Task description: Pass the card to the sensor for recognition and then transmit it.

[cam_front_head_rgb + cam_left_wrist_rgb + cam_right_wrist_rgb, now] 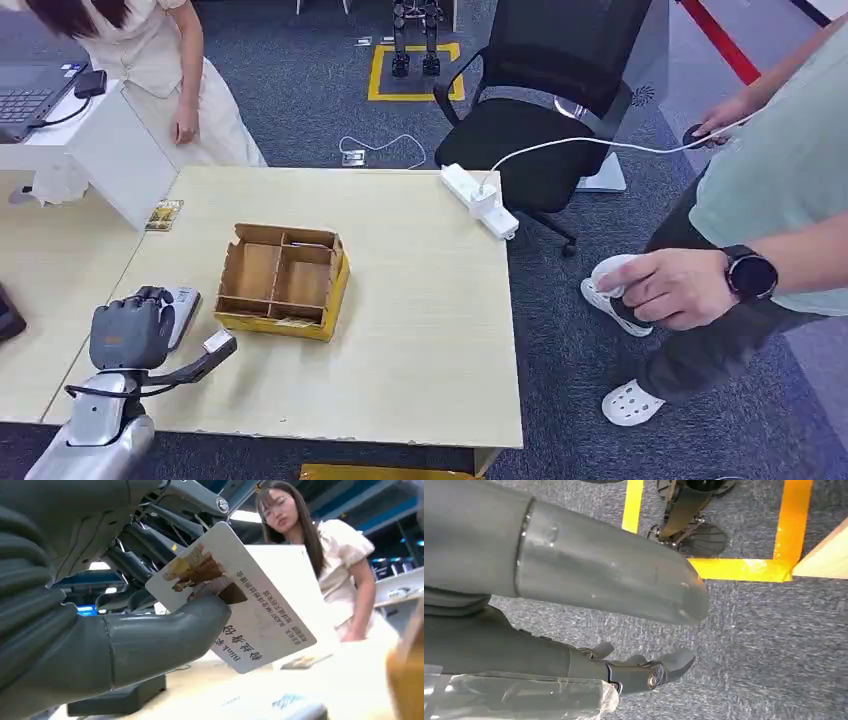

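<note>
Left hand (115, 630) pinching card (250, 610) between thumb and fingers, partly hiding reader (183, 300) beneath it, right hand (589, 580) hanging, fingers apart, holding nothing.

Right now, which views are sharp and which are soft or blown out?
Head view: evenly lit, sharp across the table. Left wrist view: card in the left hand is sharp; tabletop foreground blurred, ceiling lights glare. Right wrist view: right hand and carpet fairly sharp.

Cardboard divider box (283, 282) mid-table; power strip (479, 200) at far edge; office chair (550, 95) behind.
</note>
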Available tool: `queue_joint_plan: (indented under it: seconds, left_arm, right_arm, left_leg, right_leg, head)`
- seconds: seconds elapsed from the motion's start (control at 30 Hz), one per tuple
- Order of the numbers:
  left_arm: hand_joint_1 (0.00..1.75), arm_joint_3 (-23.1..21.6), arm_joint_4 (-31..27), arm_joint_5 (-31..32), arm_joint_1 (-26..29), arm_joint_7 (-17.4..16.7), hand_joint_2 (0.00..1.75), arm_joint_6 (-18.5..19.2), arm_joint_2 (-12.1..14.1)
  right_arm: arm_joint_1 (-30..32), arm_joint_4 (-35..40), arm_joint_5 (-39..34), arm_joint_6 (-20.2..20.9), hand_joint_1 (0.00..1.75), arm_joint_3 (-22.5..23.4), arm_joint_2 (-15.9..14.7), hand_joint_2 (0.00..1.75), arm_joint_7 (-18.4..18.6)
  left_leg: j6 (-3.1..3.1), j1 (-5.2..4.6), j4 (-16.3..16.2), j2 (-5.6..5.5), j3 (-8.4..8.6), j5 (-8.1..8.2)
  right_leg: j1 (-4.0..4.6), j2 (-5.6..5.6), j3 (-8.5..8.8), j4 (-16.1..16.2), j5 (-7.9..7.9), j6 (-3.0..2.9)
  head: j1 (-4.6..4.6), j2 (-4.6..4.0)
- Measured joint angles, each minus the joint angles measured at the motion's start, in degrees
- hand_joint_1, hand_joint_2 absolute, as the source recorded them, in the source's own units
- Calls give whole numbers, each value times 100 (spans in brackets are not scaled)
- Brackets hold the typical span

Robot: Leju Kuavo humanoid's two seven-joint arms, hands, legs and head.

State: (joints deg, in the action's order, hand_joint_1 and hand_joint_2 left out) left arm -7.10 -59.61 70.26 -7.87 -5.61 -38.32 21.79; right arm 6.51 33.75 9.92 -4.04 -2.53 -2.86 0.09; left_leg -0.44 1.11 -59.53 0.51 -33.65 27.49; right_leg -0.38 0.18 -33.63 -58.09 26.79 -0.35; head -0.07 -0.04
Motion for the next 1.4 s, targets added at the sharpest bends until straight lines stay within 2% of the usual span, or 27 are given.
queue_joint_plan:
  seconds: [0.07,0.27,0.5,0.87,0.97,1.1,1.17,1.23,1.4]
  left_arm:
    - [175,0,232,212,-19,-173,175,11,-35]
    - [175,0,777,351,-66,-335,175,42,-118]
    - [175,0,1065,440,-110,-517,175,111,-197]
    - [175,0,1192,401,-179,-501,175,273,-208]
    - [175,2,1190,89,-201,-268,175,195,-210]
    - [175,77,966,-1008,-256,527,175,44,-225]
    - [175,114,746,-1320,-316,771,175,39,-219]
    - [175,133,538,-1449,-408,915,175,22,-184]
    - [175,195,167,-1571,-841,1033,175,44,11]
  right_arm:
    - [-23,-2,-50,-5,0,-48,-2,0,-26]
    - [-47,-4,-171,-83,0,-164,-4,0,-50]
    - [-40,7,-232,-101,0,-245,-11,0,-70]
    - [-26,127,-335,-184,0,-365,-13,0,-81]
    - [-4,170,-380,-197,0,-428,-28,0,-70]
    - [74,286,-477,-217,0,-531,-72,0,4]
    - [110,356,-509,-252,0,-601,-103,0,57]
    - [130,409,-529,-278,0,-645,-125,0,81]
    - [138,496,-536,-278,0,-776,-153,0,94]
  left_leg:
    - [0,0,0,3,2,0]
    - [0,0,0,0,1,0]
    - [0,0,1,-1,2,0]
    - [-1,0,2,-1,11,-3]
    - [0,0,2,-2,13,-4]
    - [3,0,0,-7,11,-7]
    - [2,0,0,-7,9,-8]
    - [1,1,-1,-8,6,-9]
    - [1,2,-1,-7,5,-10]
  right_leg:
    - [0,2,-1,0,0,0]
    - [0,1,0,0,0,0]
    - [0,-2,4,0,1,0]
    - [0,-4,10,-2,1,0]
    - [0,-5,11,-3,1,0]
    - [0,-9,8,-2,0,0]
    - [1,-9,8,-2,0,0]
    - [1,-9,6,-2,-2,0]
    - [1,-9,6,-2,-4,-1]
  head:
    - [-2,0]
    - [0,0]
    - [0,0]
    - [-2,0]
    - [-2,0]
    - [-4,0]
    - [-4,0]
    - [-4,0]
    - [0,0]
